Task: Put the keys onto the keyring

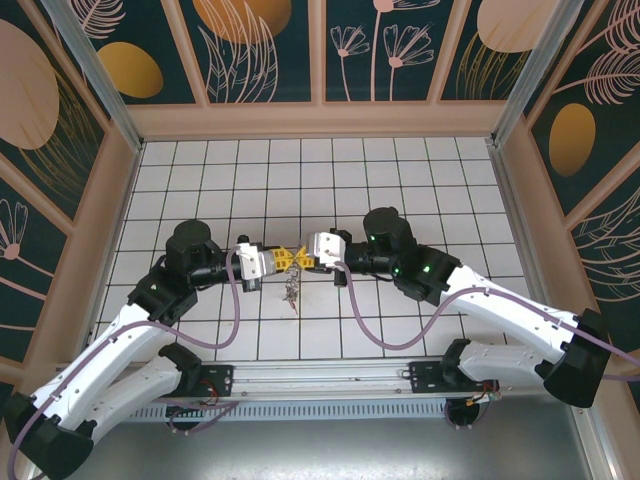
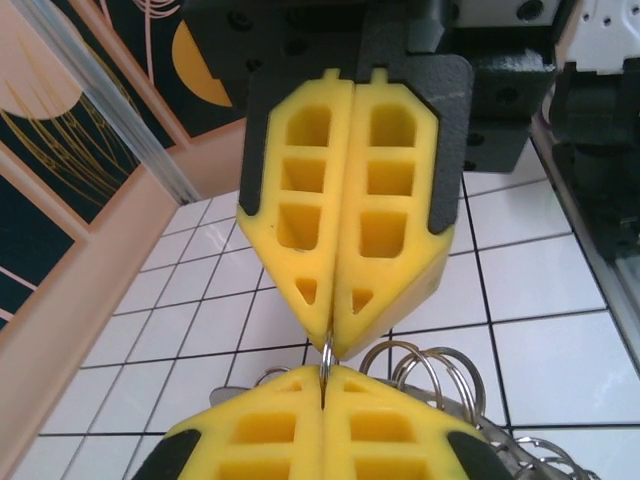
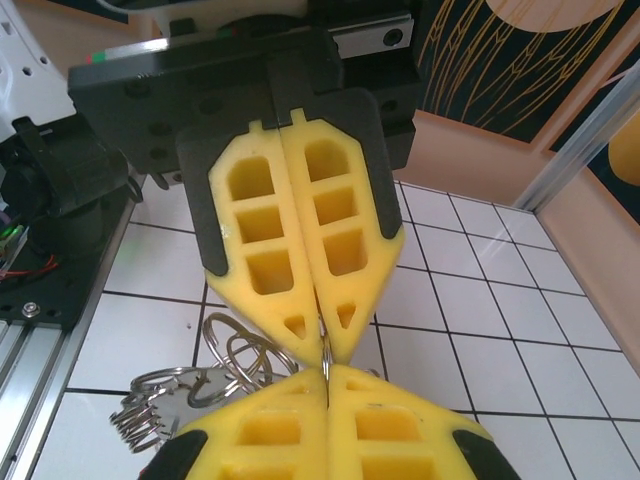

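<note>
Left hand (image 1: 283, 259): pressed together, pinching the thin wire of the keyring (image 2: 327, 356) at my fingertips.
Right hand (image 1: 303, 258): pressed together too, nipping the same wire, nose to nose with my left.
Keyring place: mid-tabletop (image 1: 420, 170), held up between both hands; its coils spill out toward 6 o'clock.
Keys (image 1: 291, 293): bunched metal hanging there; I cannot pick out single ones, nor tell whether they touch the tiles.
Done: I judge some are already threaded.
Left: I judge the wire needs parting for any remaining key; the count is unknown.
Room: open tiles toward 12, 3 and 9 o'clock, with the walls (image 1: 320, 120) well apart.
Edges: the rail (image 1: 330, 378) lies near at 6 o'clock; cables (image 1: 237, 305) droop on either side of the bunch.
</note>
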